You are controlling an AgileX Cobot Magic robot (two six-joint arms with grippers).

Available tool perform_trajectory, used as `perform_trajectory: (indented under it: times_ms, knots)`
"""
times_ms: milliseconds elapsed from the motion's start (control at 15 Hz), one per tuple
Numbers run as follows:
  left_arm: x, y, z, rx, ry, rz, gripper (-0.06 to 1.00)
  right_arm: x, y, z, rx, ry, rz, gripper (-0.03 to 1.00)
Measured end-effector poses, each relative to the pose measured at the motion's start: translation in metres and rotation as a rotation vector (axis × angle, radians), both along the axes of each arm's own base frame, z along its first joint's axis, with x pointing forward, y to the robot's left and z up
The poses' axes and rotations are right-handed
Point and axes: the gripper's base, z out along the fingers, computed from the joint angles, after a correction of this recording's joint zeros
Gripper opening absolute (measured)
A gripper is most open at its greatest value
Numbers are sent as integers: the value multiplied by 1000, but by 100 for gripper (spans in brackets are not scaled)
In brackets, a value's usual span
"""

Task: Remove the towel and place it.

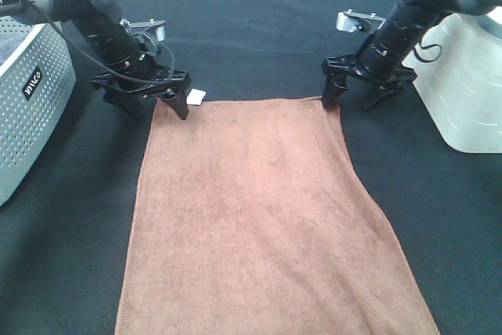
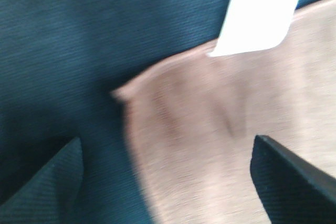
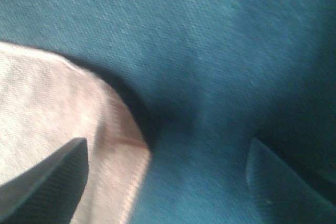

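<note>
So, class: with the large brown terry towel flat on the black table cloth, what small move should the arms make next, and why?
Probably shut both grippers. The left gripper and right gripper stand open, each straddling a far corner of the brown terry towel, one finger over towel, one over black table cloth; closing should pinch the corners.

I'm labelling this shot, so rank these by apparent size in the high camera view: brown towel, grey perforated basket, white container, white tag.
1. Brown towel, clearly largest.
2 and 3. Grey perforated basket and white container: similar, both cut off by the frame, so unranked.
4. White tag, smallest.
</note>
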Motion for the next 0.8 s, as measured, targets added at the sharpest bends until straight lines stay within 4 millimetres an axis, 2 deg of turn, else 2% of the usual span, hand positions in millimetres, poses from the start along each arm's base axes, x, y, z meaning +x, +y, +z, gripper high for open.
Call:
perform_trajectory:
  times_ms: [267, 400, 533, 667, 800]
  knots:
    - [-5, -24, 0, -40, -10, -29, 78, -4, 34, -1, 4, -38, 52, 78]
    - [-5, -26, -1, -42, -10, -31, 74, -5, 36, -1, 7, -40, 54, 76]
    - [-5, -26, -2, -36, -8, -33, 67, -4, 34, -3, -19, -48, 64, 68]
    - [-5, -24, -3, -12, -14, -43, 57, -3, 31, -5, -55, -58, 72, 55]
    - [-5, -21, -5, 30, -23, -60, 41, -2, 30, -5, -76, -71, 78, 38]
